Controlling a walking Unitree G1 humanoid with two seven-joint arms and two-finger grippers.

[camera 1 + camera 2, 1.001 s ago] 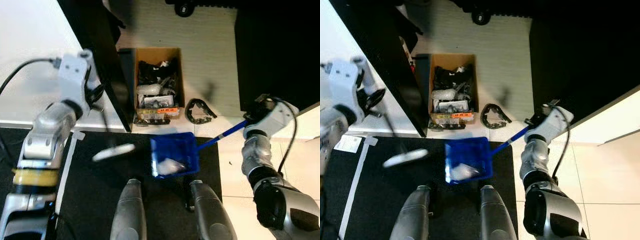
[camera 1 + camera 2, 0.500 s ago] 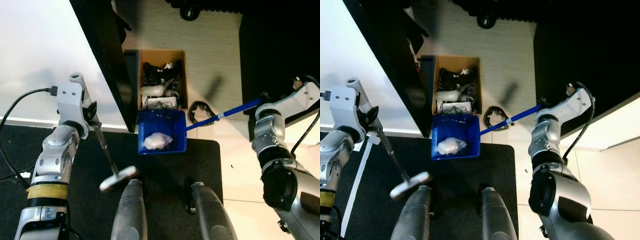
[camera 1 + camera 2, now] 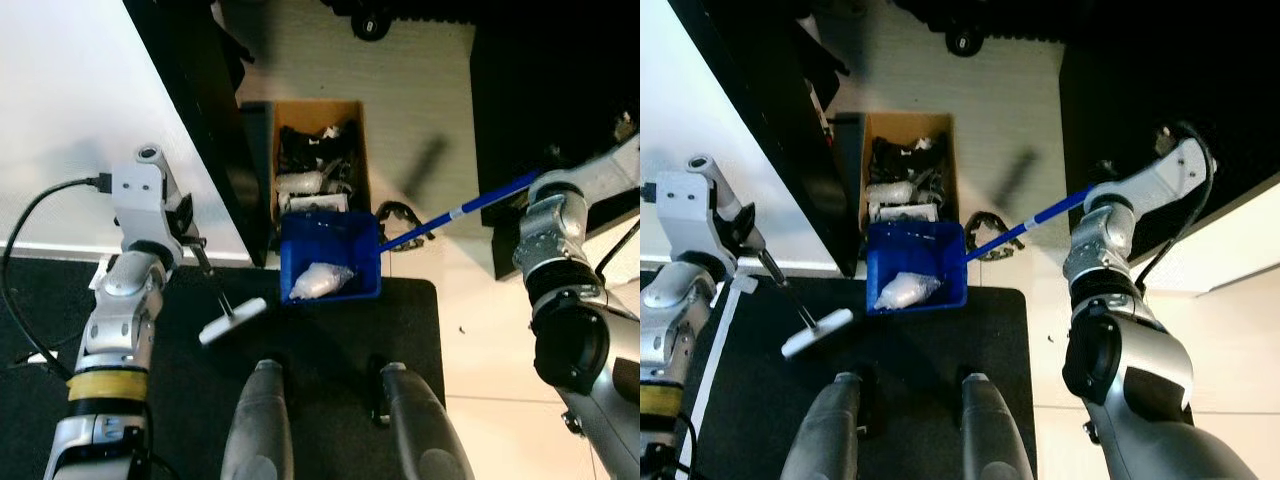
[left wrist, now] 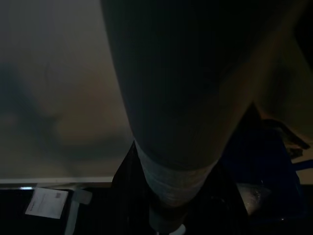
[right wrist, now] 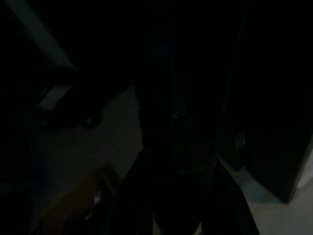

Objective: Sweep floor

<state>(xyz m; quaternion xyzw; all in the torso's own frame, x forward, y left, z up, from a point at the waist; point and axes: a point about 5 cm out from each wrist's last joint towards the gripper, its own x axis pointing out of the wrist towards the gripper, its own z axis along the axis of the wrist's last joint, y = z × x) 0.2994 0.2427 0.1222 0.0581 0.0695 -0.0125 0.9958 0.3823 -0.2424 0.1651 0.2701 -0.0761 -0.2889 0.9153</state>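
The right claw (image 3: 1095, 195) pinches the dustpan (image 3: 330, 256) handle — pan level beside the box (image 3: 318, 160), wad (image 3: 318, 281) inside; the left claw (image 3: 190, 240) pinches the brush (image 3: 232, 318) clear of the mat (image 3: 330, 330).

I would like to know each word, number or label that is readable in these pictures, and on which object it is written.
No text can be read.
Label on the white paper tag lying on the floor: a small dark print, too blurred to read.
Packages in the cardboard box: any print is too small to read.
Blue dustpan: no writing seen.
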